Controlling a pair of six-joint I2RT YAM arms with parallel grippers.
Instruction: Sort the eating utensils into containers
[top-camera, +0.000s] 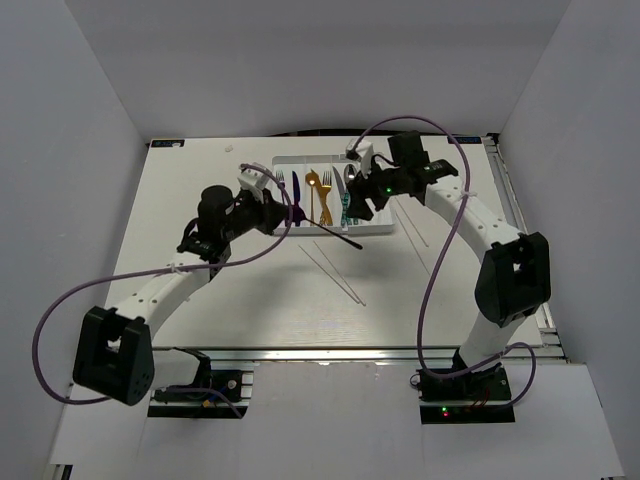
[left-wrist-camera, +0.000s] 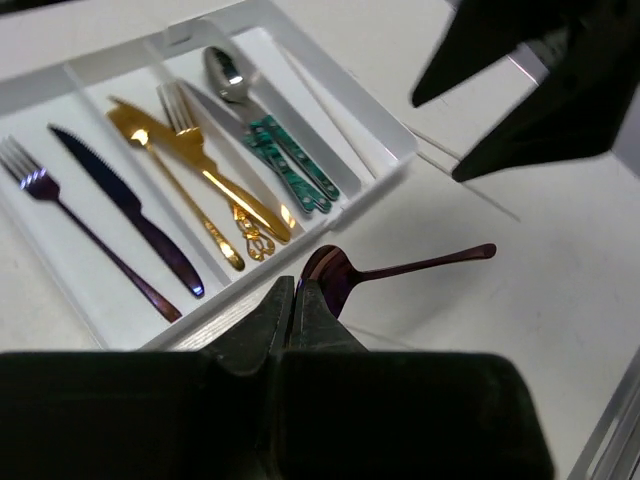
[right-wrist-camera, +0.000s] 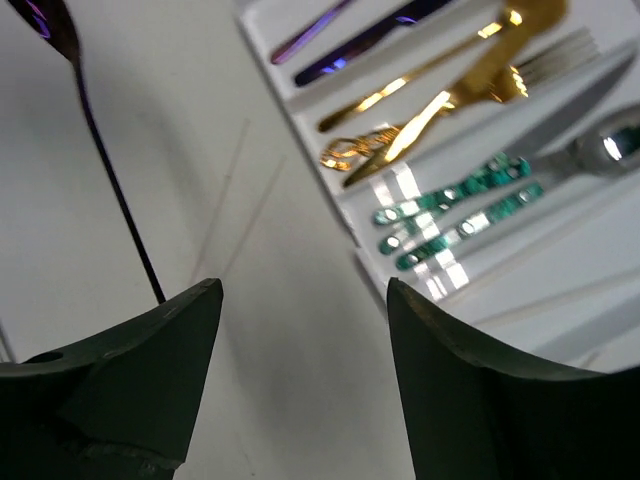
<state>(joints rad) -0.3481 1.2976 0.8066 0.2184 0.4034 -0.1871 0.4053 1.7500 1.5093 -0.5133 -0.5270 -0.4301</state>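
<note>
- Holding item: the left gripper (left-wrist-camera: 295, 305) had its fingers pressed together on the bowl of the purple spoon (left-wrist-camera: 400, 268). The handle pointed toward the right edge of the table (top-camera: 200, 200), crosswise to the compartments. The spoon was lifted clear of the table.
- Location: the spoon sat just off the near side of the tray (left-wrist-camera: 385, 150), which stood at the middle of the far edge.
- Right gripper (right-wrist-camera: 303, 290): fingers spread, nothing between them, over the tray's right end.
- Handling, as judged: the spoon wanted turning until its handle ran along the leftmost compartment, beside the other purple pieces. It then wanted lowering flat before release. A bowl grip probably let the long handle swing, so a slow turn clear of the right gripper seemed wise.
- Count, tray: one, with four compartments.
- Count, purple: one spoon held; one purple fork (left-wrist-camera: 70, 215) and one purple knife (left-wrist-camera: 120, 195) already in the tray.
- Count, gold pieces (left-wrist-camera: 215, 185): at least two.
- Count, teal-handled pieces (left-wrist-camera: 290, 165): a knife and a spoon were sure; any third was unclear.
- Count, chopsticks (top-camera: 335, 272): at least two, loose near the table's centre.
</note>
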